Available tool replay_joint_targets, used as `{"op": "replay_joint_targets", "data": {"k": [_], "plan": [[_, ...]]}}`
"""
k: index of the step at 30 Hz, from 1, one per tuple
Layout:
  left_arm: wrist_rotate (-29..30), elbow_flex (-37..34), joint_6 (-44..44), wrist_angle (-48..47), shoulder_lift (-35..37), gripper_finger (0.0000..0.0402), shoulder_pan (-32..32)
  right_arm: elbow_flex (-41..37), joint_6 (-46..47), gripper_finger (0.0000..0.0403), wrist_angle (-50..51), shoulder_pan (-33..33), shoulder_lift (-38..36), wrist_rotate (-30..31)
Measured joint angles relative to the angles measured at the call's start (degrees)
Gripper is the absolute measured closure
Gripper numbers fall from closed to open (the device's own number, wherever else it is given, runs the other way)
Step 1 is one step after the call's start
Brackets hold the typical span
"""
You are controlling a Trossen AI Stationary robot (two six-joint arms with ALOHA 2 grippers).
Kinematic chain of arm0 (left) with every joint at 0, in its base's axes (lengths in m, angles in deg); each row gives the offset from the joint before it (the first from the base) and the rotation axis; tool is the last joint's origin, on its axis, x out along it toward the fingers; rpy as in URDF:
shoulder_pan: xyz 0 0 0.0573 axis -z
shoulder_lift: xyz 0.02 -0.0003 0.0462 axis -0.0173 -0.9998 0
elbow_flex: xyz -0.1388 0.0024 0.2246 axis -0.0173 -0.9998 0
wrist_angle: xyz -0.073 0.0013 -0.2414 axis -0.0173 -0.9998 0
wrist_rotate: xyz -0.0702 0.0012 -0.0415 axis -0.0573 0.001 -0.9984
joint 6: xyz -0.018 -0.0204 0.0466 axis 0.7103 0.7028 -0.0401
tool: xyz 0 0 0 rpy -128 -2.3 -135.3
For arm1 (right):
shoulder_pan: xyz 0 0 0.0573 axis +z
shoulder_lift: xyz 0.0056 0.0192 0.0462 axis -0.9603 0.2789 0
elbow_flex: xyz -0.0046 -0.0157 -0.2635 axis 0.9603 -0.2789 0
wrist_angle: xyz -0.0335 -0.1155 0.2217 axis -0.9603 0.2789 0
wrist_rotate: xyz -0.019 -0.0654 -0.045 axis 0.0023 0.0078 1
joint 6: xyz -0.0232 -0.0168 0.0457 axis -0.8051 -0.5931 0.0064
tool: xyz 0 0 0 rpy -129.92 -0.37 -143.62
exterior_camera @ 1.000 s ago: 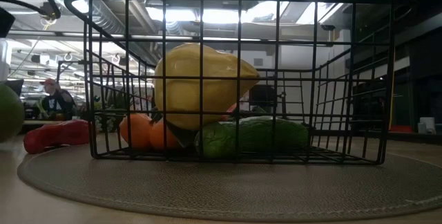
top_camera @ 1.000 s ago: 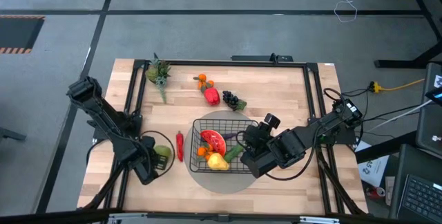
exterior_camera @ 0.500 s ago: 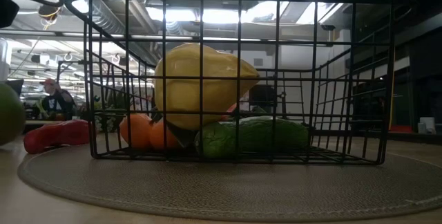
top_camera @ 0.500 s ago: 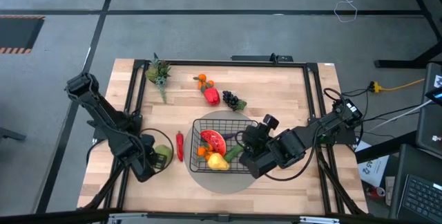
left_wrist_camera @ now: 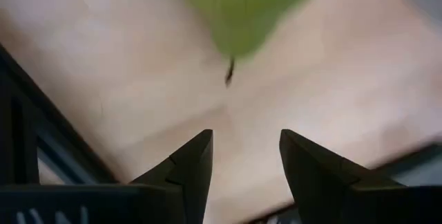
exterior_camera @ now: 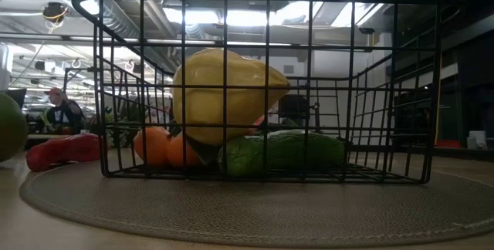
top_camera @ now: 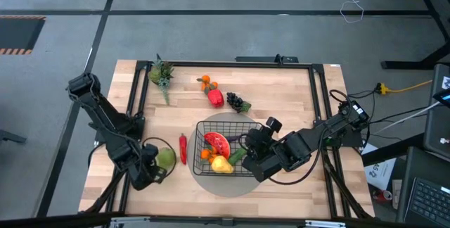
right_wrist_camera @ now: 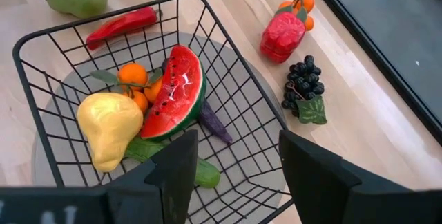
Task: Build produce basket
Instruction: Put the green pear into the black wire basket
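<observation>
Left gripper [left_wrist_camera: 245,156] parted, empty, near green pear [top_camera: 165,157] at lower left; pear may roll. Right gripper [right_wrist_camera: 235,156] parted, empty above basket [top_camera: 239,127].

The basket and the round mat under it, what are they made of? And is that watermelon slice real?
The basket looks like thin metal wire with a black coating: an open grid with welded-looking crossings. The round mat seems a grained, leather-like grey material, with a stitched edge. The watermelon slice is likely moulded plastic: glossy and uniformly coloured, with seeds that look painted on.
</observation>
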Motion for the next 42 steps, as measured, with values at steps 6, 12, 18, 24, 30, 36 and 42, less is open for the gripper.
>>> {"op": "replay_joint_targets", "data": {"k": [6,12,18,24,30,36,42], "plan": [[1.69,0.00,-3.81,3.07,0.11,0.0238,3.79,0.00,-1.34,0.0199,-1.14,0.00,0.00,0.00],[4.09,0.00,-3.03,2.72,-2.36,0.0238,4.11,0.00,-1.89,0.0199,-1.30,0.00,0.00,-0.02],[5.73,0.00,-5.31,2.54,-6.02,0.0238,4.12,0.00,-2.82,0.0199,-1.32,0.00,0.00,-0.02],[8.07,0.00,-6.02,2.54,-10.34,0.0238,3.54,0.00,-2.84,0.0199,-1.82,0.00,0.00,-0.04],[8.11,0.00,-5.98,2.65,-13.24,0.0238,3.52,0.00,-2.84,0.0199,-1.80,0.00,0.00,-0.07],[8.86,0.02,-5.99,2.89,-15.64,0.0238,3.52,0.00,-2.55,0.0198,-1.87,0.00,0.00,-0.27],[9.01,0.02,-5.98,3.79,-16.88,0.0238,3.52,0.00,-2.68,0.0198,-3.38,0.00,0.00,-0.48]]}}
